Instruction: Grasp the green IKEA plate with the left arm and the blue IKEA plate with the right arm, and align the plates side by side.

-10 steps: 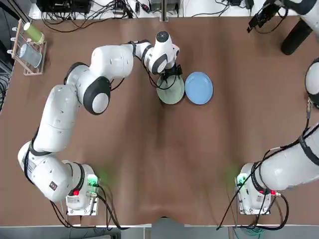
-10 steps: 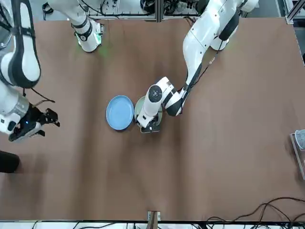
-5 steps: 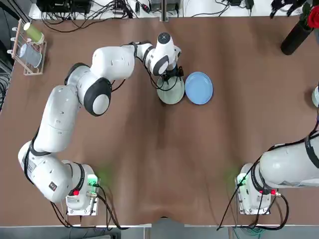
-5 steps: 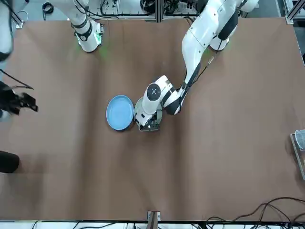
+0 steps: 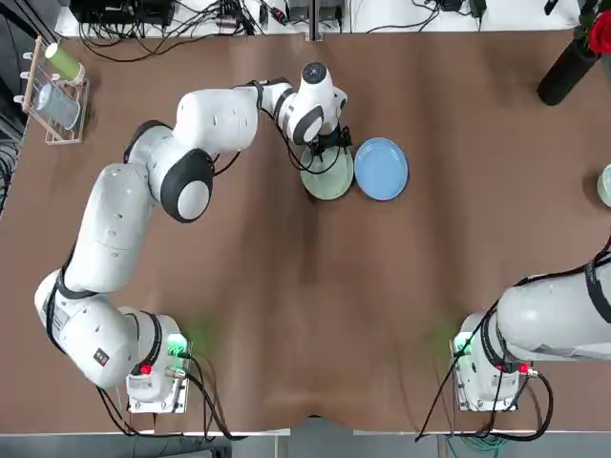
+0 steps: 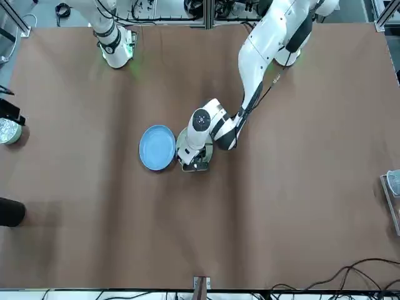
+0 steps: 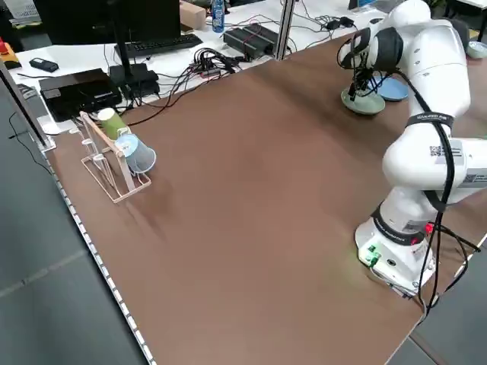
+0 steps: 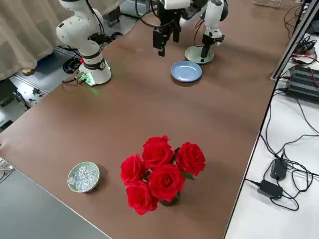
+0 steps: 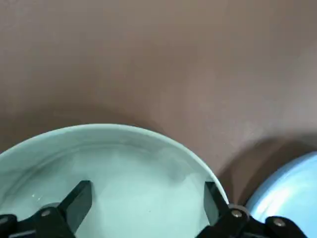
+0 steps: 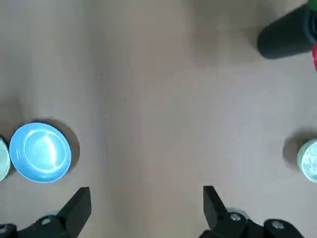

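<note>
You had the left gripper (image 5: 329, 145) down over the green plate (image 5: 327, 177), at the plate's 12 o'clock edge in the top view, fingers spread wide; in the left wrist view both dark fingers (image 9: 75, 204) sat over the plate's inside with nothing clamped between them. The green plate lay flat on the bench (image 5: 305, 315), a little beyond its centre. The blue plate (image 5: 381, 169) lay flat at the green plate's 3 o'clock, rims just beside each other; whether they touched could not be told. In the front view the pair showed as blue plate (image 6: 157, 147) and green plate (image 6: 185, 145), the left arm's wrist covering most of the green one.

Your right gripper (image 10: 146, 208) was raised high above the bench, fingers wide apart and empty, looking down on the blue plate (image 10: 40, 152) well away from it. A bunch of red roses (image 8: 159, 172) and a small glass bowl (image 8: 83, 177) stood near the bench's right edge.
</note>
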Controlling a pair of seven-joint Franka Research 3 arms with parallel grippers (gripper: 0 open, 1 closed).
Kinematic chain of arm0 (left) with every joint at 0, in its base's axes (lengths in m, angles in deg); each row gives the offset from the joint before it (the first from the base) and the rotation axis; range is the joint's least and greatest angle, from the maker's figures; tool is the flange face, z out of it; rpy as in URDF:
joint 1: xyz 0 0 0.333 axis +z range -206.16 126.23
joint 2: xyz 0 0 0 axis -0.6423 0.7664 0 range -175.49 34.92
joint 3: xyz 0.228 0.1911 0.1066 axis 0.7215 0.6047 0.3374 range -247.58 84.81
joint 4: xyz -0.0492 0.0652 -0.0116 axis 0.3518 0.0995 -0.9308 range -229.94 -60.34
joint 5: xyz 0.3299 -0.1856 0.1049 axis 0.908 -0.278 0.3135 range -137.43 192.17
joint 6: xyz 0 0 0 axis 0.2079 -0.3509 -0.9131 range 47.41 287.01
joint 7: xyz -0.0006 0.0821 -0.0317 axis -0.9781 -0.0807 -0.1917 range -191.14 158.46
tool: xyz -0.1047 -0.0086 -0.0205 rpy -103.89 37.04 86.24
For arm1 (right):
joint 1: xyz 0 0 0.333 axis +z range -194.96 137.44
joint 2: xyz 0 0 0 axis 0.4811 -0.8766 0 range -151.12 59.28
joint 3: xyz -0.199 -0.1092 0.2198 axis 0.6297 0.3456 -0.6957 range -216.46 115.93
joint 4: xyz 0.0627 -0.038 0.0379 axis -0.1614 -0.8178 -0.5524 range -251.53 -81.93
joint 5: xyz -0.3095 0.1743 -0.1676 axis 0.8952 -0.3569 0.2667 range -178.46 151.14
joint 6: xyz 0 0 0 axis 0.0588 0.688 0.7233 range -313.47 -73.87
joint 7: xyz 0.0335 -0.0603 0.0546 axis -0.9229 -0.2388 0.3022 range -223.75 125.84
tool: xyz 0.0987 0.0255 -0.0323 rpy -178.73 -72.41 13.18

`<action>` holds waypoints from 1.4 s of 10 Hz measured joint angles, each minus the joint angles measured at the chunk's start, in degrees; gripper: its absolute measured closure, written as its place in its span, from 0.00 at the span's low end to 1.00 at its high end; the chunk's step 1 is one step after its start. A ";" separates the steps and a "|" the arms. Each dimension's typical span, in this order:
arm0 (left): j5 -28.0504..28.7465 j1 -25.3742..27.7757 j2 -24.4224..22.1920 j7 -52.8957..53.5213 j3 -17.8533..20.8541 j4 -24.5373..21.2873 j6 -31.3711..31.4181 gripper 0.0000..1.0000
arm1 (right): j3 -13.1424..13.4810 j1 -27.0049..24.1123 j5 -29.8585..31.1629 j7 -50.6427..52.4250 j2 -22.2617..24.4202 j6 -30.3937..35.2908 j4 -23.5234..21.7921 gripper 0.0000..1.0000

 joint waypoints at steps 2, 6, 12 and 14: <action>0.00 -0.40 0.00 -0.14 -0.02 0.01 0.00 0.00 | -0.51 1.33 0.05 -1.11 0.00 0.78 0.60 0.00; 0.00 -0.89 0.00 -0.48 -0.02 0.05 0.00 0.00 | -0.61 2.50 0.10 -1.48 0.01 0.81 1.52 0.00; 0.00 -1.20 0.00 -0.48 -0.02 0.11 0.62 0.00 | -0.73 2.46 0.10 -1.48 0.01 0.76 1.52 0.00; 0.00 -1.65 0.00 -0.48 -0.03 0.12 0.87 0.00 | -0.69 2.44 0.10 -1.48 0.01 0.70 1.52 0.00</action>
